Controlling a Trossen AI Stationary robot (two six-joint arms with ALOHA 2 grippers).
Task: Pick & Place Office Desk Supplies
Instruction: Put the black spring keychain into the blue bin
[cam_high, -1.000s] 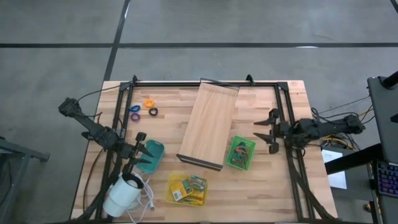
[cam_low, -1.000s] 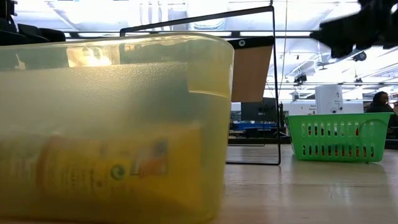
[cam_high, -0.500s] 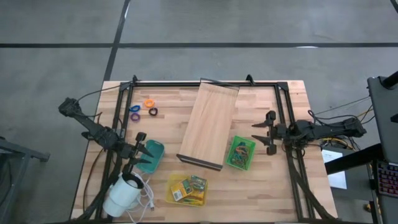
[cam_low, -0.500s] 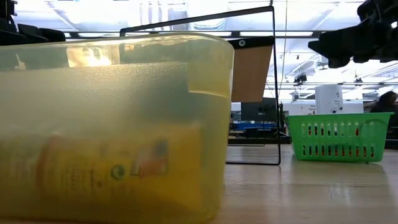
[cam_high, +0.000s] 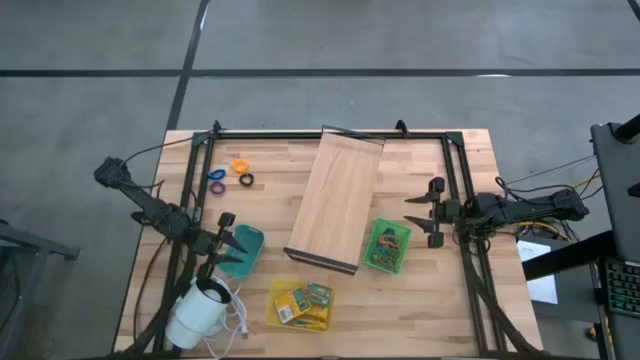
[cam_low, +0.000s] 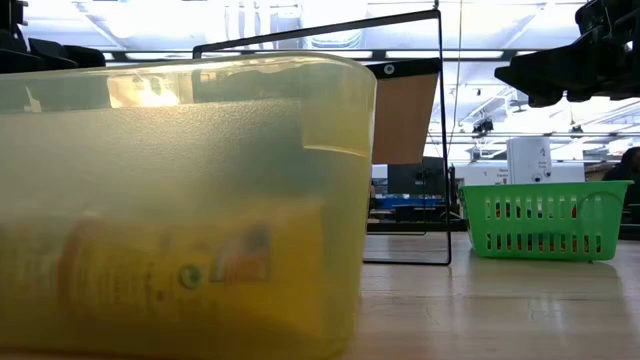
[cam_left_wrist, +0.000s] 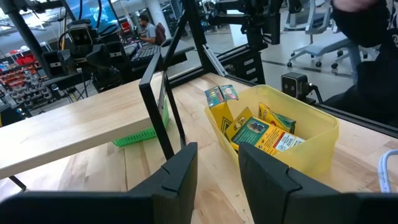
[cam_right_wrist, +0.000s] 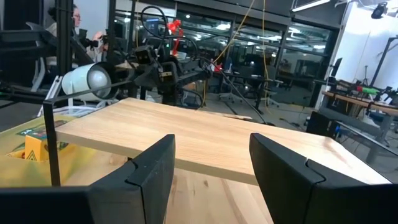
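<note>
Orange (cam_high: 240, 166), purple (cam_high: 217, 175) and black (cam_high: 246, 180) rings lie on the table at the far left. A green basket (cam_high: 388, 246) holds rubber bands. A yellow bin (cam_high: 300, 303) holds yellow-green packets, which also show in the left wrist view (cam_left_wrist: 258, 132). My left gripper (cam_high: 228, 242) is open and empty, by a small teal bin (cam_high: 248, 250). My right gripper (cam_high: 415, 212) is open and empty, above the table just right of the green basket's far end. In the low view it (cam_low: 570, 65) hangs higher than the basket (cam_low: 545, 220).
A long pale wooden board (cam_high: 335, 200) slants across the middle on a black wire stand. A white round corded device (cam_high: 198, 312) sits at the near left corner. A black frame runs along the table's edges. Bare wood shows right of the yellow bin.
My right gripper has gone a little toward the table's left, nearer the green basket, and slightly down. It has stayed open. Nothing else has moved.
</note>
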